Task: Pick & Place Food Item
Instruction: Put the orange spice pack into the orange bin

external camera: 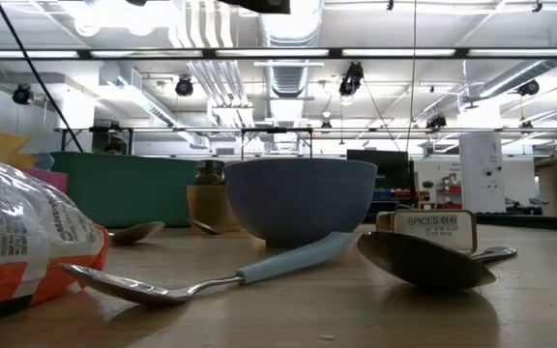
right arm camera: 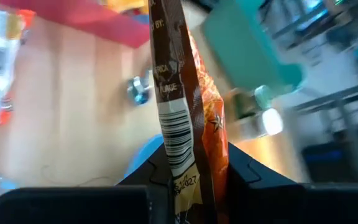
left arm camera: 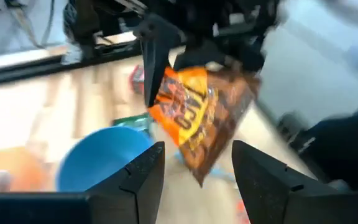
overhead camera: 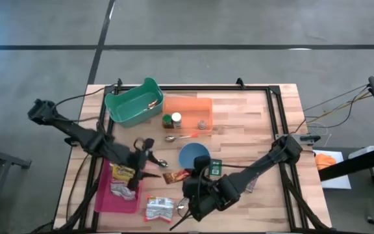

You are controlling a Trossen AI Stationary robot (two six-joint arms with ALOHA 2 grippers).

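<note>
High view, right gripper [overhead camera: 188, 195]: near the counter's [overhead camera: 252, 110] front edge, closed on an orange-brown snack packet [overhead camera: 177, 176] that sticks out toward the left arm.
High view, left gripper [overhead camera: 149, 164]: just short of the packet's far end, fingers parted, holding nothing; a pink tray [overhead camera: 106, 195] with packets lies beneath and beside it.
High view, other items: blue bowl [overhead camera: 193, 155] just behind the right gripper; green bin [overhead camera: 133, 103] and orange bin [overhead camera: 188, 110] well beyond.
Low view: neither gripper shows; bowl [external camera: 300, 198], spoons and a spice tin [external camera: 431, 222] on the counter.
Left wrist view: packet [left arm camera: 205, 115] hangs ahead of the parted fingers [left arm camera: 143, 180], pinched from above by the right gripper [left arm camera: 191, 46], off the counter.
Right wrist view: packet [right arm camera: 182, 106] stands edge-on, clamped between the fingers [right arm camera: 157, 171].
Handling advice: the step looks like handing the packet from the right gripper to the left. Keep the pinch firm on the thin seam, lift it above the bowl, and bring the left gripper onto the dangling end to take it.
</note>
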